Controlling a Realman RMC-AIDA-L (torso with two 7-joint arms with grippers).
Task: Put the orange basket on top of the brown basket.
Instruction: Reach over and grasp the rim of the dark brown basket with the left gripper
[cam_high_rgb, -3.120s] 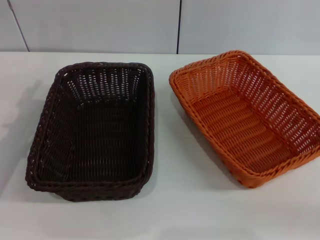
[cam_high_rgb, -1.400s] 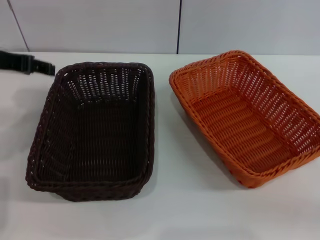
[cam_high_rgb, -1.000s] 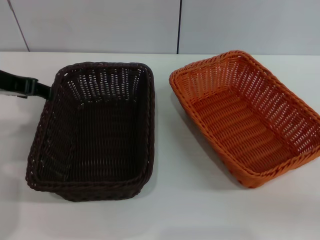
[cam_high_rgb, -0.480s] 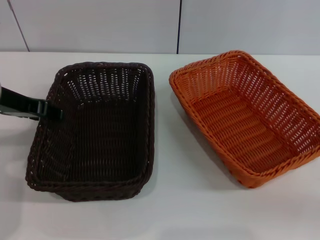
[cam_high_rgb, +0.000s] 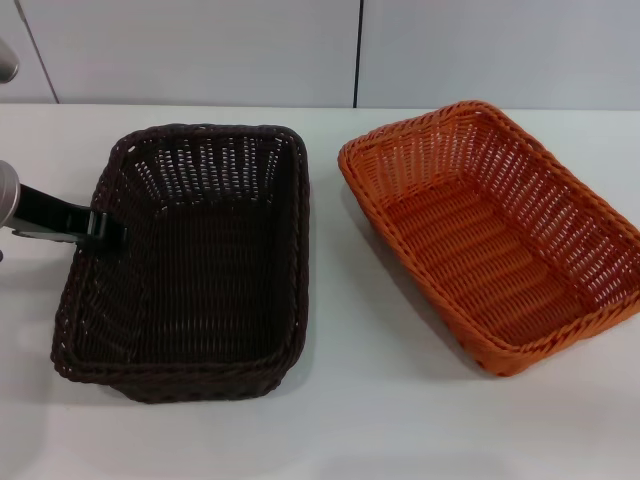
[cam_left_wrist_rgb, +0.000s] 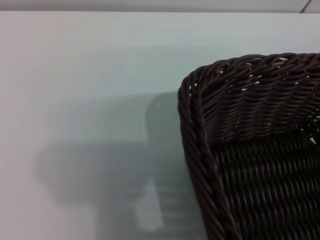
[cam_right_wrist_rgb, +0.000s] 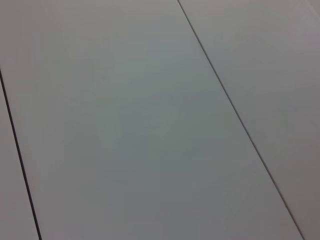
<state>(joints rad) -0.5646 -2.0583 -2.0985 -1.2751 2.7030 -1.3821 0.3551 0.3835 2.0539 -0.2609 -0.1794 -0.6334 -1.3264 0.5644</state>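
Note:
The brown basket (cam_high_rgb: 190, 260) sits on the left half of the white table, with its long side running away from me. The orange basket (cam_high_rgb: 495, 230) sits to its right, turned at a slight angle, a gap of table between them. Both are empty. My left gripper (cam_high_rgb: 103, 228) reaches in from the left edge and is at the brown basket's left rim, about midway along it. The left wrist view shows one corner of the brown basket (cam_left_wrist_rgb: 250, 150) from close above. My right gripper is out of view.
The white table (cam_high_rgb: 340, 420) has bare room in front of both baskets and between them. A grey panelled wall (cam_high_rgb: 300, 50) stands behind the table. The right wrist view shows only wall panels (cam_right_wrist_rgb: 150, 125).
My left gripper came in from the far left and moved nearer along the brown basket's left side to its rim. Both baskets have stayed in place.

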